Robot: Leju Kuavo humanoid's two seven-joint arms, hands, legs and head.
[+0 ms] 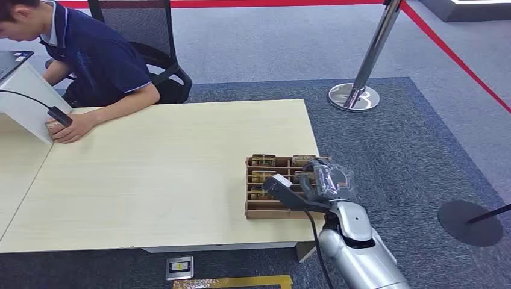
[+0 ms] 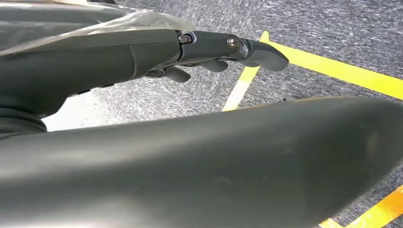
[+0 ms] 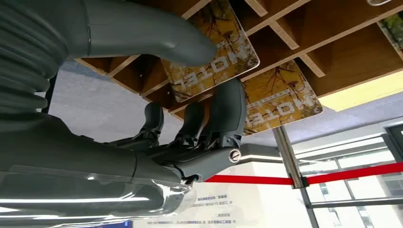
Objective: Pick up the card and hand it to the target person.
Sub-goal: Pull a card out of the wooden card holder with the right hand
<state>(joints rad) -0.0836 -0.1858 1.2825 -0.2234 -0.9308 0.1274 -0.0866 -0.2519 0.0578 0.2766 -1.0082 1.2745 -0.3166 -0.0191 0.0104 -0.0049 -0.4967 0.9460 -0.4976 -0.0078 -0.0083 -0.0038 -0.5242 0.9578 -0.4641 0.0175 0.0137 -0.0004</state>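
Left hand (image 2: 209, 54): I see it hanging by the floor, well away from the table, fingers nearly straight, holding nothing.
Right hand (image 1: 313, 183): I have it over the wooden tray (image 1: 259, 208) at the table's near right corner.
Card (image 3: 214, 52): thumb above, dark fingers (image 3: 228, 109) below; I judge it pinched, its long axis running out past the fingertips.
Person (image 1: 90, 60): seated far left, across the table.
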